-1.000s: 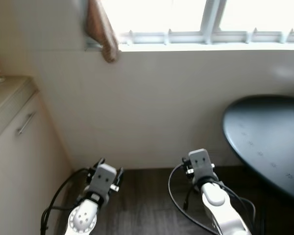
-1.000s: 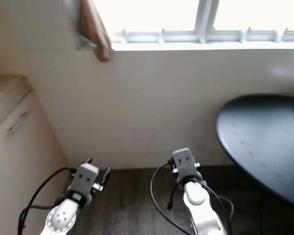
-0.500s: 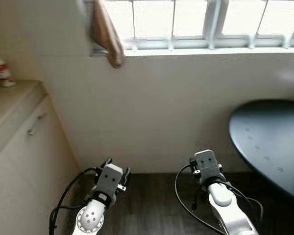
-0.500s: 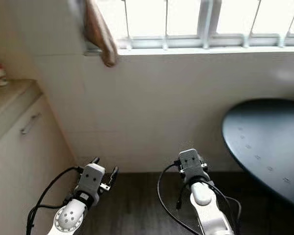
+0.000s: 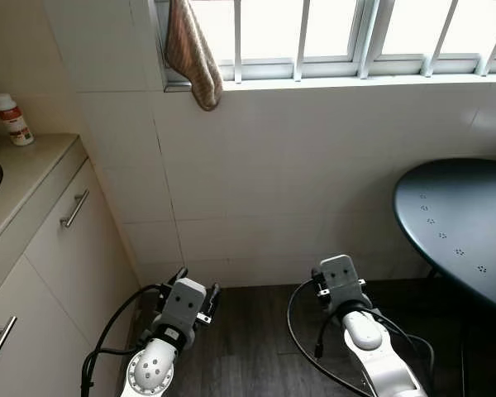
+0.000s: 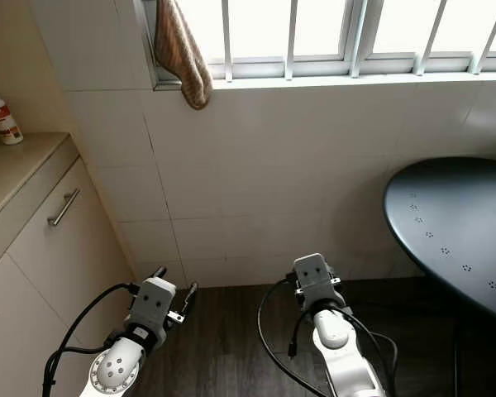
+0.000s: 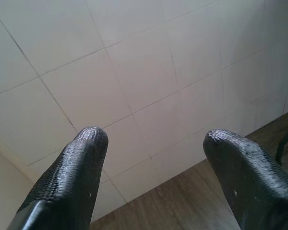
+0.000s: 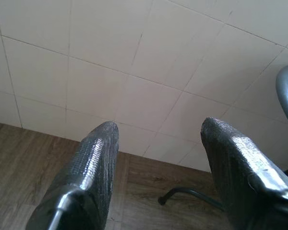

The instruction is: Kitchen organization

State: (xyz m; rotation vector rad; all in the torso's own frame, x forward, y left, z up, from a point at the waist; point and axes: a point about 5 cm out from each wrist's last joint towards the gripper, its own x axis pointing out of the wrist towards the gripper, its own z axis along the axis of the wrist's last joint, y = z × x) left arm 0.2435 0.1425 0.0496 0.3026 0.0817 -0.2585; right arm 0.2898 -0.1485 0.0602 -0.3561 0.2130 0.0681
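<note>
Red-labeled white bottle (image 5: 11, 118) on counter (image 5: 29, 169)

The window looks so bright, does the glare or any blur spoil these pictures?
Left eye view: the barred window is washed out white, yet the brown hanging towel and round dark table stay sharp. Left wrist view: the black fingers look slightly soft against the evenly lit white tiled wall.

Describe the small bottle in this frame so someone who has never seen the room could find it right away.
Start at the barred window along the top of the tiled wall, then go to the beige counter over the cabinets on the robot's left. The small bottle stands upright at the counter's back edge against the wall. It is white with a red label, the sole red-marked item there.
</note>
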